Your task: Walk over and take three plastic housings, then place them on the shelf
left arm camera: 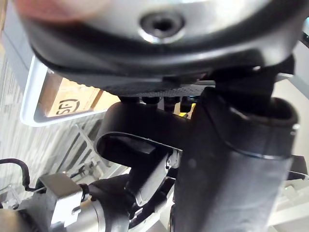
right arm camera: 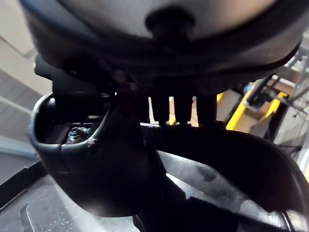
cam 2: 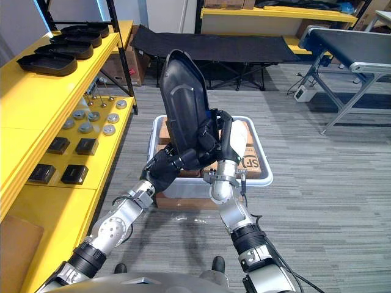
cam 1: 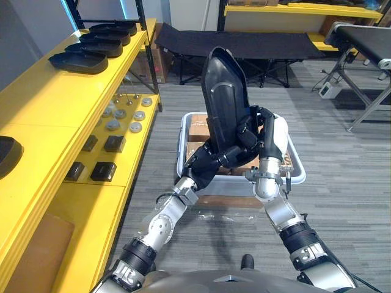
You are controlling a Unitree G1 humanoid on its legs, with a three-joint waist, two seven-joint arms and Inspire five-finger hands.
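**Item:** black plastic housing [cam 1: 225, 91], upright and slightly tilted, held in the air above a grey bin [cam 1: 297, 174].

**Hands:** the left hand [cam 1: 209, 160] is open against the housing's lower end. The right hand [cam 1: 249, 132] clasps its right edge, white-covered back outward. Only the right hand grips the housing.

**By view:** the eye views give the whole room. The left wrist view adds a close look at the bin's corner with a cardboard box [left arm camera: 72, 99] behind its rim. In the right wrist view that hand's thumb lies against the housing's dark inner surface [right arm camera: 231, 164].

**Containers:** cardboard boxes [cam 1: 197, 127] lie in the bin.
- Yellow shelf [cam 1: 49, 101], top tier: a row of housings [cam 1: 79, 61] at the far end, and part of another dark piece [cam 1: 7, 152] nearer.
- Lower tier: metal discs [cam 1: 122, 116] and small black blocks [cam 1: 104, 171].

**Room:** a strip of grey carpet [cam 1: 159, 152] separates the bin from the shelf's edge. There is open carpet to the bin's right. Beyond are a black folding cot [cam 1: 232, 43] and a conveyor [cam 1: 366, 36].
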